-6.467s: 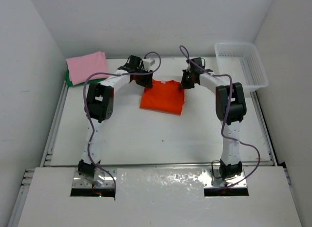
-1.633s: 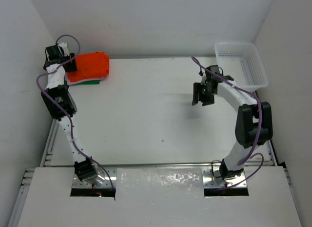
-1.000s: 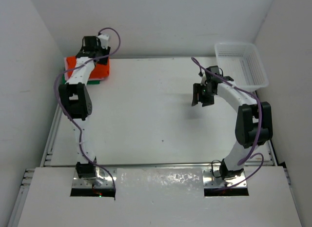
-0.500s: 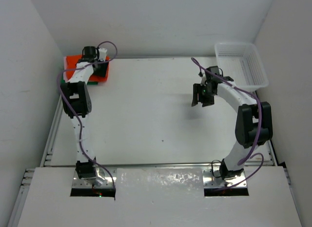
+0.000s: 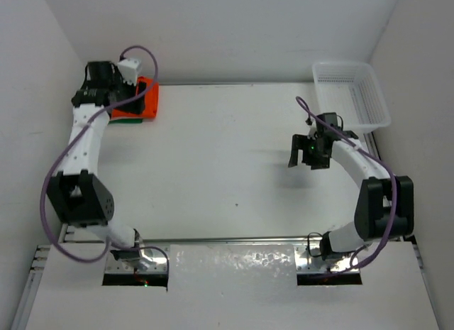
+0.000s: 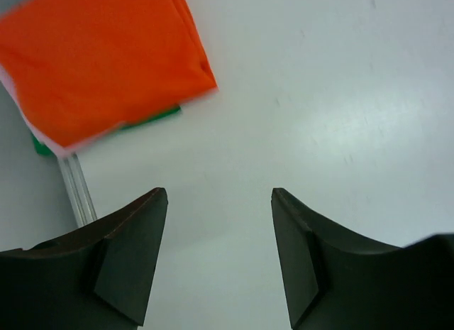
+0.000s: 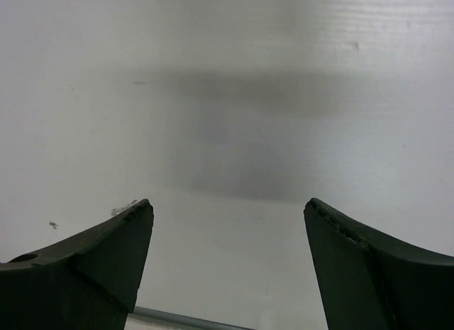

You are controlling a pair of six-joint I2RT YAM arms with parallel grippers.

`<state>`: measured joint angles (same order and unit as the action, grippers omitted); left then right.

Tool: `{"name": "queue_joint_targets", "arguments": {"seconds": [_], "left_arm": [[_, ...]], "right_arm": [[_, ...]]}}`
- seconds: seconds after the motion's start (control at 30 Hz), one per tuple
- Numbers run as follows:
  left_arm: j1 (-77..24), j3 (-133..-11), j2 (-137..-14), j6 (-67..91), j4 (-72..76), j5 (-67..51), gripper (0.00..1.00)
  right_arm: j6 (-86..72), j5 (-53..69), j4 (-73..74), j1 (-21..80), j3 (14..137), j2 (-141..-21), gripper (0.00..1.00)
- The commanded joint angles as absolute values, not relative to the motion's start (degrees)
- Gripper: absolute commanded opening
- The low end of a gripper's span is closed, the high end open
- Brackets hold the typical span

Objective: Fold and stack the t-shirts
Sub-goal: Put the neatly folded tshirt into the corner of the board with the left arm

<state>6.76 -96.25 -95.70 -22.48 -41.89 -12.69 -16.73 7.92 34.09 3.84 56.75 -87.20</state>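
Three stacked t-shirts (image 6: 106,60), orange topmost; one basket (image 5: 351,89); two empty pincers: left pincer (image 6: 218,195) released, right pincer (image 7: 228,202) released.

I watch from overhead at six o'clock; both wrist cameras face down, close — the left shares the folded vivid orange cloth shirt (image 5: 150,101) at ten o'clock.
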Motion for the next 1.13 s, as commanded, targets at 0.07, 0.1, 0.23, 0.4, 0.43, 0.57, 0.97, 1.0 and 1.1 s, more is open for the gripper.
{"name": "queue_joint_targets", "arguments": {"seconds": [0.07, 0.1, 0.23, 0.4, 0.43, 0.57, 0.97, 1.0, 1.1], "left_arm": [[10.5, -68.9, -86.8, -24.8, -46.5, -11.6, 0.56], [11.4, -61.7, -85.4, -25.0, -43.7, -9.8, 0.56], [13.1, -47.4, -78.7, -28.4, -35.3, -1.0, 0.55], [14.1, -37.6, -73.0, -27.7, -26.4, 2.9, 0.54], [14.1, -37.1, -72.8, -27.4, -25.8, 2.0, 0.54], [14.6, -36.1, -72.2, -27.8, -25.8, 2.4, 0.54], [14.7, -35.5, -69.5, -28.7, -26.2, 0.7, 0.53], [14.7, -35.5, -69.5, -28.8, -26.2, 0.5, 0.53], [14.6, -35.4, -69.3, -28.9, -26.3, 0.4, 0.53]], "right_arm": [[-16.7, 9.4, 29.6, 1.4, 48.1, -78.1, 0.85], [-17.0, 8.6, 29.3, 1.4, 46.9, -76.7, 0.85], [-17.7, 5.7, 28.7, 1.4, 42.0, -71.2, 0.89], [-18.3, 4.8, 27.9, 1.3, 39.1, -65.8, 0.90], [-18.4, 4.7, 27.9, 1.3, 38.9, -65.1, 0.90], [-18.8, 4.6, 27.7, 1.3, 37.8, -62.4, 0.91], [-20.1, 4.0, 27.2, 1.4, 34.1, -58.6, 0.91], [-20.0, 4.0, 27.4, 1.3, 34.0, -58.5, 0.91], [-19.1, 5.7, 24.0, 1.3, 32.1, -56.4, 0.92]]}}
